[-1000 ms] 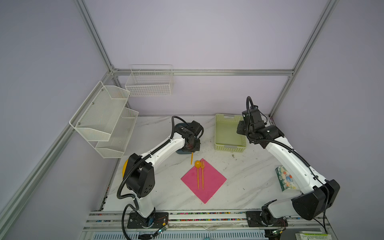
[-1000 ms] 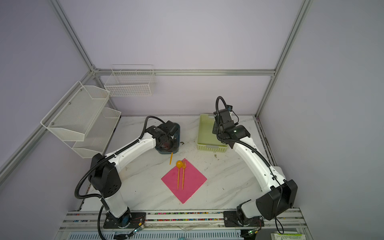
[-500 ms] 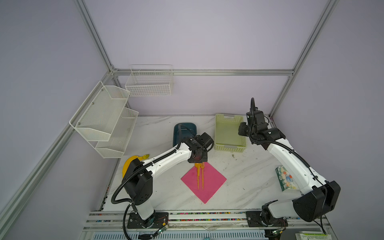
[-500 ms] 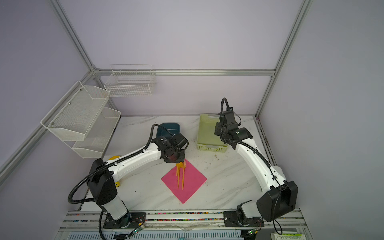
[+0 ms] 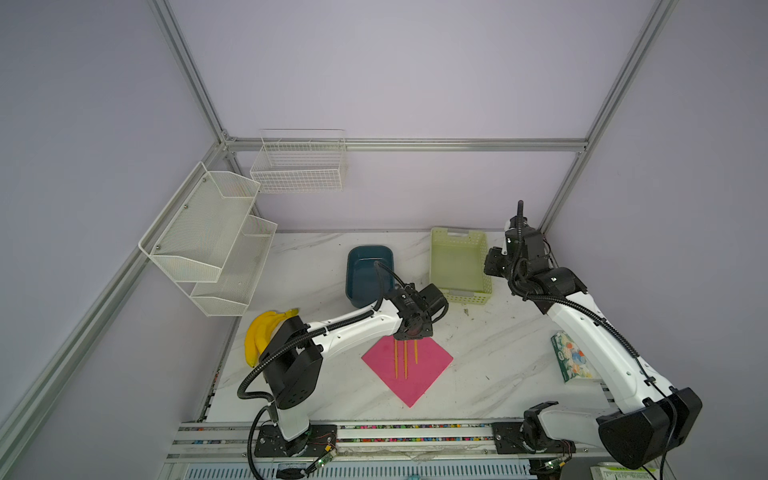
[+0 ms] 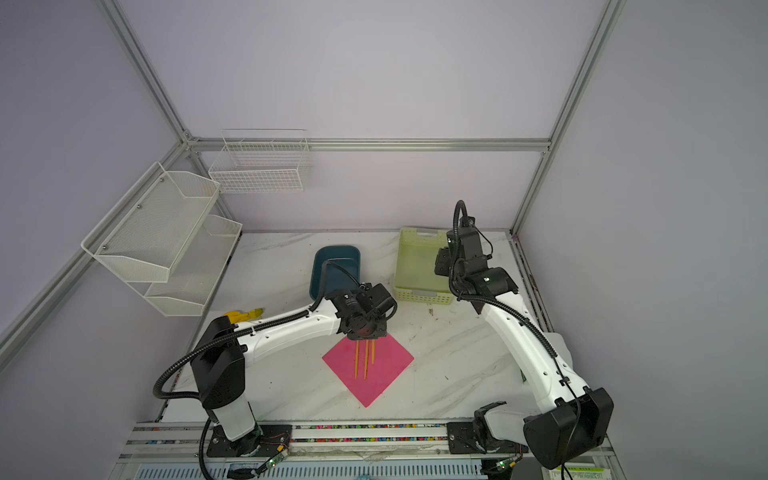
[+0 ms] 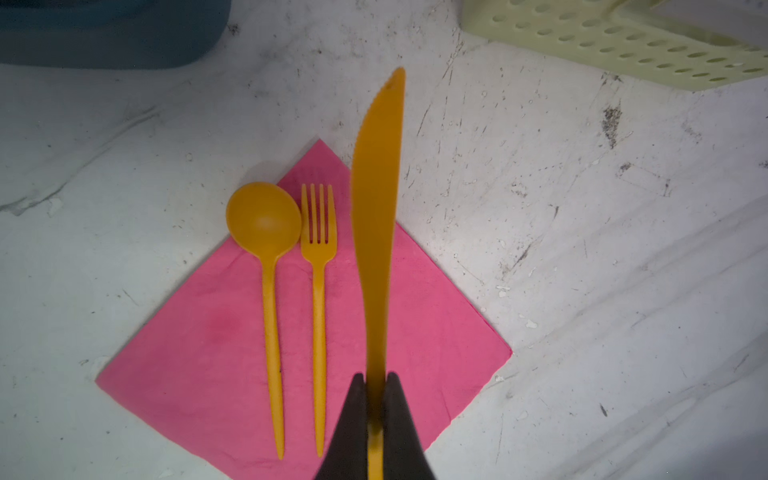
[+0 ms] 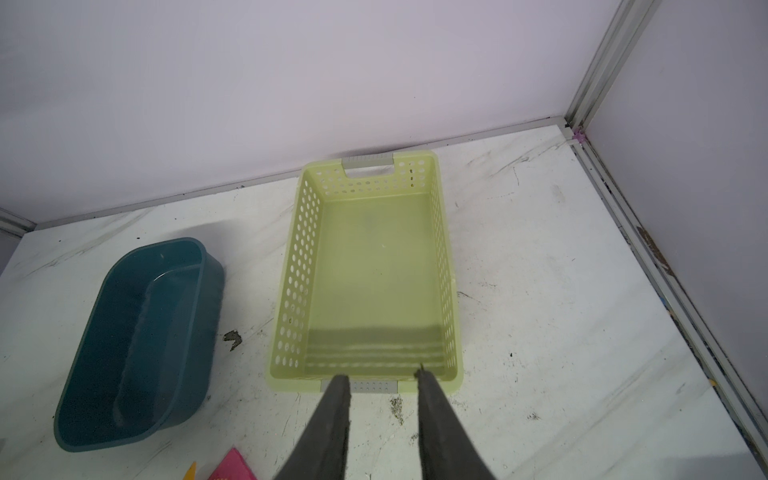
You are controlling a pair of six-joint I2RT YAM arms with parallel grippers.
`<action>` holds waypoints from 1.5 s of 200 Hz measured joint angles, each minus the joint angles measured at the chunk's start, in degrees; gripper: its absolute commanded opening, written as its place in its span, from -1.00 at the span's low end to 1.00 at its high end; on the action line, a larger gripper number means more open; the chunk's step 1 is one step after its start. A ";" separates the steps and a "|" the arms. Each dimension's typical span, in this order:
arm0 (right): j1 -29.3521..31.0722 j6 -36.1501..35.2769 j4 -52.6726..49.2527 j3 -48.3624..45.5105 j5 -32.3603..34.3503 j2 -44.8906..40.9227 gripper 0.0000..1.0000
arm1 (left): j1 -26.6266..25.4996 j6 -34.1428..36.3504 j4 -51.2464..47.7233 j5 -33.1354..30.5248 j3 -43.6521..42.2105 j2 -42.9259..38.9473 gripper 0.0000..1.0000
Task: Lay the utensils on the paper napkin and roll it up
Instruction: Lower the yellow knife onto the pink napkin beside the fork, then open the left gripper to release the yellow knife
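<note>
Holding the knife [image 7: 376, 208] partway along its handle, the left gripper [image 7: 376, 380] is hanging over the paper napkin [image 7: 199, 353]. Its two black jaws are squeezing tight on the thin handle, with no gap left over. Gripping the handle is leaving the whole blade free, so the knife can go down flat without the jaws bumping the paper first.

The spoon [image 7: 264, 216] and the fork [image 7: 318, 249] are already lying on the pink napkin, side by side and not touching. In both top views the napkin is sitting like a diamond in the middle of the table [image 5: 498, 374], and all three utensils are pointing their heads toward 12 o'clock. The spoon is lying on the 9 o'clock side, the fork is lying in the middle, and the knife is hanging on the 3 o'clock side, just beside the fork. Lining them up close together is probably going to make the rolling easier.

The knife is looking bigger than the other two in the left wrist view, so it is likely floating above the paper. I cannot tell if it is touching.

The right gripper [image 8: 382, 378] is hanging well apart, at about 1 o'clock from the napkin, by the right edge of the green basket [image 8: 299, 270]. Its jaws are standing partly open and are holding nothing. Being over there is keeping it out of the left arm's way.

The blue tub [image 8: 199, 249] is sitting at about 11 o'clock from the napkin. The knife is not let go yet, and the rolling is not begun.
</note>
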 measured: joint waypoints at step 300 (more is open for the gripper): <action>0.98 -0.26 2.32 -4.28 0.63 -4.09 -0.32 | -4.00 -4.37 1.75 -1.81 -3.06 9.53 -0.46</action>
